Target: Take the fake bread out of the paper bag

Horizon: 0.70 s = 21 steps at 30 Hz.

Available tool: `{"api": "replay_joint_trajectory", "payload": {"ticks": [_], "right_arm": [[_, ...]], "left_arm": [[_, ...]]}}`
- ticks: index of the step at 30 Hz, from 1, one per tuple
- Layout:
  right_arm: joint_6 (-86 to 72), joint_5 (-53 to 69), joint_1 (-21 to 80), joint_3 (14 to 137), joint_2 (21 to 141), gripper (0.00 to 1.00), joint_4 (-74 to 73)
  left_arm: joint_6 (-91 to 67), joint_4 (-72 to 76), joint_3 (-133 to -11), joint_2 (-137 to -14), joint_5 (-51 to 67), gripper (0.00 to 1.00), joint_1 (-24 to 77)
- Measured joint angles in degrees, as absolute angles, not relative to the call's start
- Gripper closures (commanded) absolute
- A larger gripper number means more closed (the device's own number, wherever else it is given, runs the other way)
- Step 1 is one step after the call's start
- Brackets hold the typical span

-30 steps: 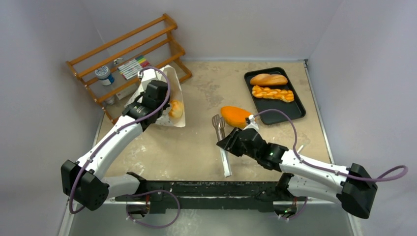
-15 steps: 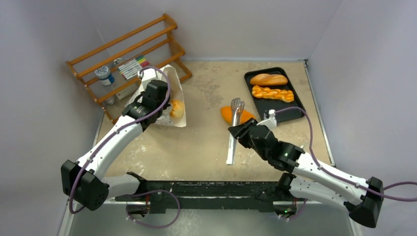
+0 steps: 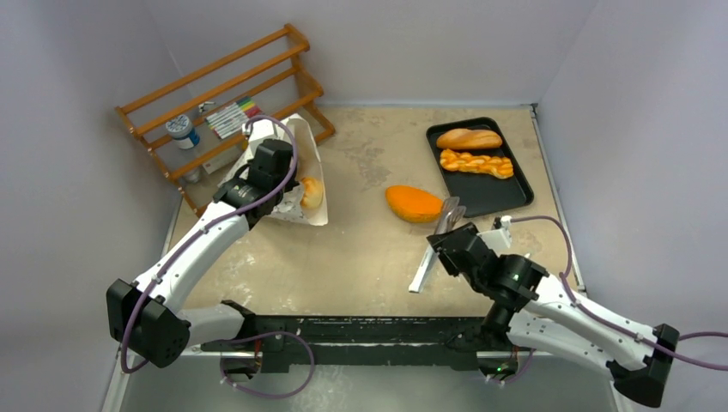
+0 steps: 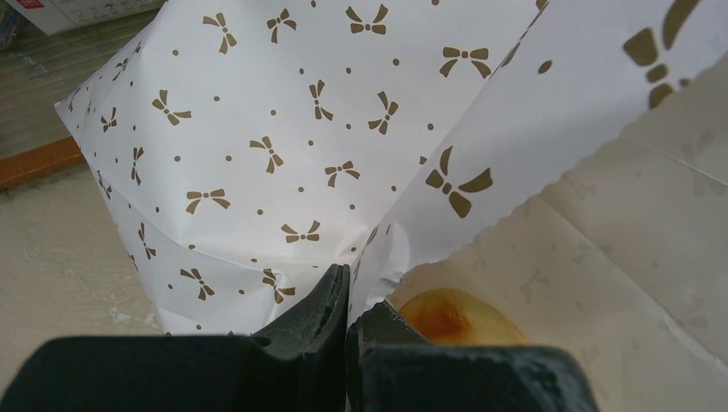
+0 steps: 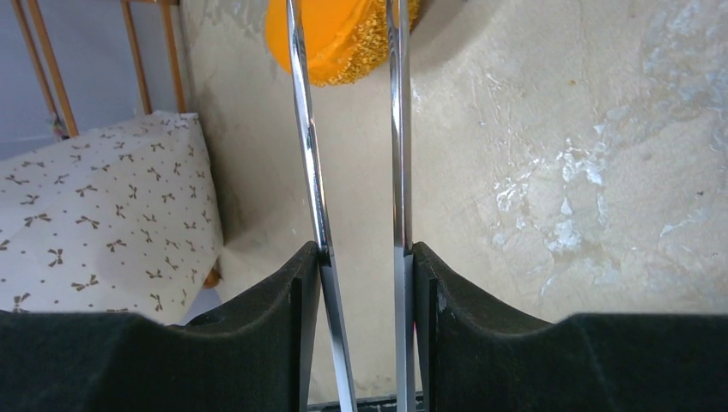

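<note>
The paper bag (image 3: 292,172), off-white with small dark bow marks, lies at the left by the rack. A golden bun of fake bread (image 3: 311,192) shows in its mouth. My left gripper (image 3: 283,184) is shut on the bag's upper edge (image 4: 378,257); the bun (image 4: 455,315) sits just behind the fingers. An orange bread (image 3: 412,203) lies on the table mid-right. My right gripper (image 3: 441,245) is holding metal tongs (image 3: 425,270). The tongs' arms (image 5: 397,129) are held between the pads, tips beside the orange bread (image 5: 348,34).
A black tray (image 3: 502,193) at the back right holds a long loaf (image 3: 468,138) and a braided loaf (image 3: 476,163). A wooden rack (image 3: 223,94) with a jar (image 3: 182,131) and markers (image 3: 233,117) stands at the back left. Walls close in on three sides.
My right arm has swung to the right with the tongs, whose tips went from left of the orange bread, over it, to its right side. The left arm and bag have stayed put.
</note>
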State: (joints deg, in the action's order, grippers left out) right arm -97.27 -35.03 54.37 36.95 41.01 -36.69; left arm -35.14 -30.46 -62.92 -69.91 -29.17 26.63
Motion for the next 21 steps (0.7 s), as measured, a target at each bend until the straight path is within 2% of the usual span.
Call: {"api": "replay_joint_trajectory", "payload": {"ticks": [8,21], "right_arm": [[-102.0,-34.6,54.4,35.0,38.2,0.56,-40.7],[-102.0,-32.4,54.4,30.4,37.2,0.54,-37.6]], "left_arm": [[-34.8,-30.1,-62.9,-69.9,-28.7,1.00,26.6],[-34.8,-29.6,-62.9,-69.9,-28.7,1.00,26.6]]}}
